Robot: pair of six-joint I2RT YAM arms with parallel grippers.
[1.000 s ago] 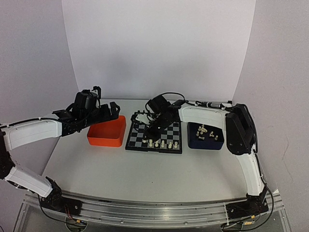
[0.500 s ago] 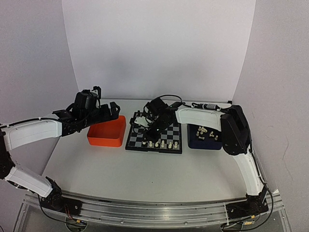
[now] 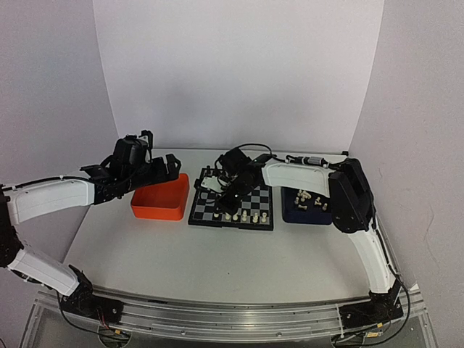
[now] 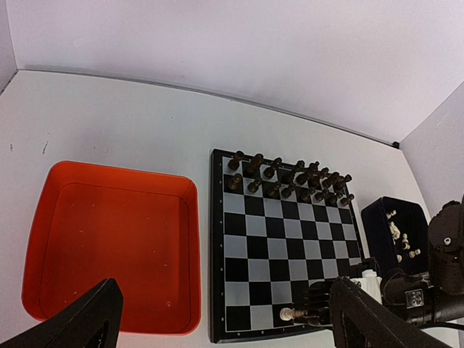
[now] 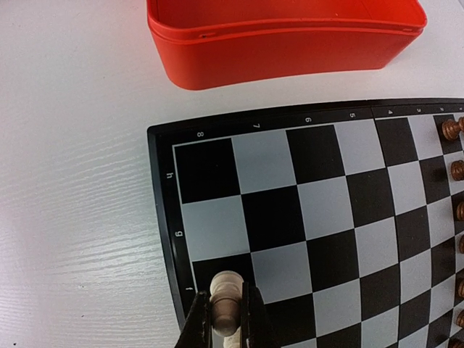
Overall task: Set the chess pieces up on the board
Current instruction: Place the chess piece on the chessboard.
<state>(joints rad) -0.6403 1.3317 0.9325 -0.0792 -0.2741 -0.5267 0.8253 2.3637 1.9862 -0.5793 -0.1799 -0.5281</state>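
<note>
The board [image 3: 194, 217] lies mid-table, black pieces [image 4: 290, 177] filling its far rows. Several cream chess pieces [image 3: 250, 216] stand along its near row. My right gripper [image 5: 226, 319] is shut on one cream piece [image 5: 226, 301], held low over a dark square at the board's [image 5: 326, 188] near-left edge. The left wrist view shows that piece [image 4: 288, 314] sticking out of the right gripper [image 4: 319, 312] above the near row. My left gripper [image 3: 170, 165] hovers open over the orange tray's far side with nothing between its fingers [image 4: 87, 322]. More cream pieces [image 3: 304, 196] lie in the blue tray.
An orange tray [image 3: 156, 206] sits left of the board and shows nothing inside [image 4: 109, 239]. The dark blue tray [image 3: 290, 214] sits right of the board. The right arm reaches across the board's far right corner. White walls close the back and sides.
My right gripper has moved down a little over the board's near-left squares, lowering the cream piece. The left arm has stayed still.
</note>
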